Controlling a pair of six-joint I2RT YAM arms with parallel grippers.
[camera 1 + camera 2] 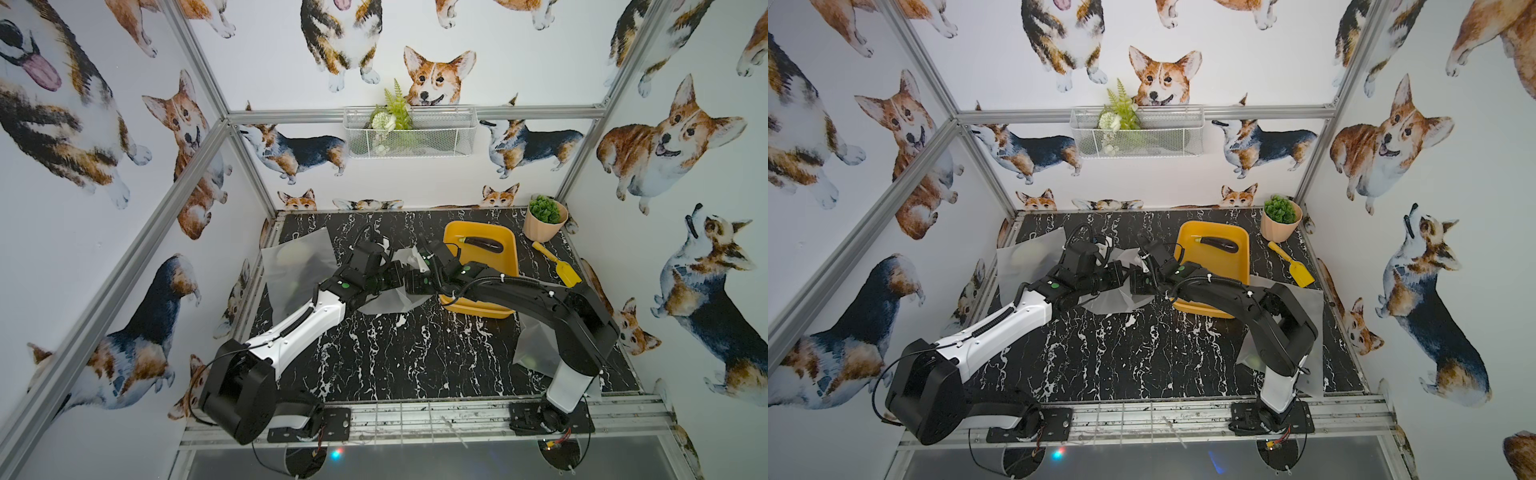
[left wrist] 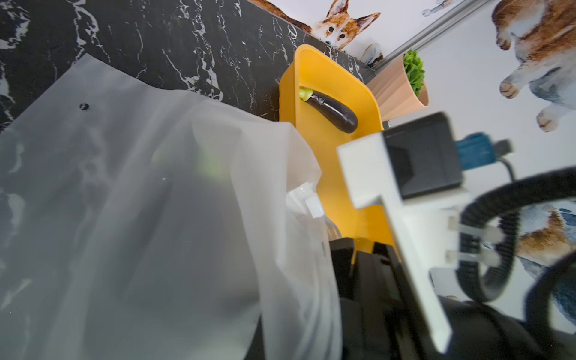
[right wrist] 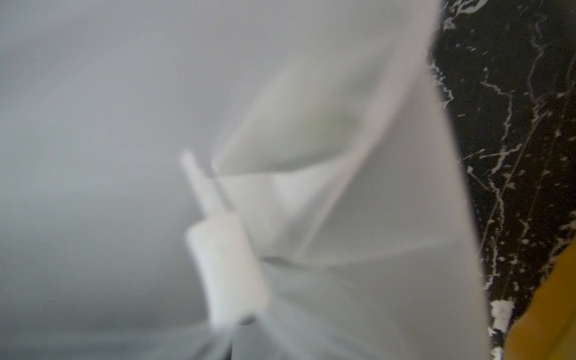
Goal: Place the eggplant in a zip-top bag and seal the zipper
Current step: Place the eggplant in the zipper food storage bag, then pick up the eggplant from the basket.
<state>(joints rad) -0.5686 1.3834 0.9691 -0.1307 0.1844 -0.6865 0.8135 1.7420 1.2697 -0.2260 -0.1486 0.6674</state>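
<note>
left gripper (image 1: 387, 247) closed at zip-top bag (image 1: 384, 302), hold hidden by film; right gripper (image 1: 419, 243) at bag too, opening cannot tell; bag just beside yellow tray (image 1: 478, 228) on desk (image 1: 415, 353); eggplant (image 1: 484, 244) lies in tray

Eggplant (image 1: 484, 244) in tray (image 1: 509, 259), bag (image 1: 384, 301) beside

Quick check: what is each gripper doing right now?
Left gripper: jaws shut, apparently on the bag.
Right gripper: at the bag, jaws hidden; cannot tell.
</note>
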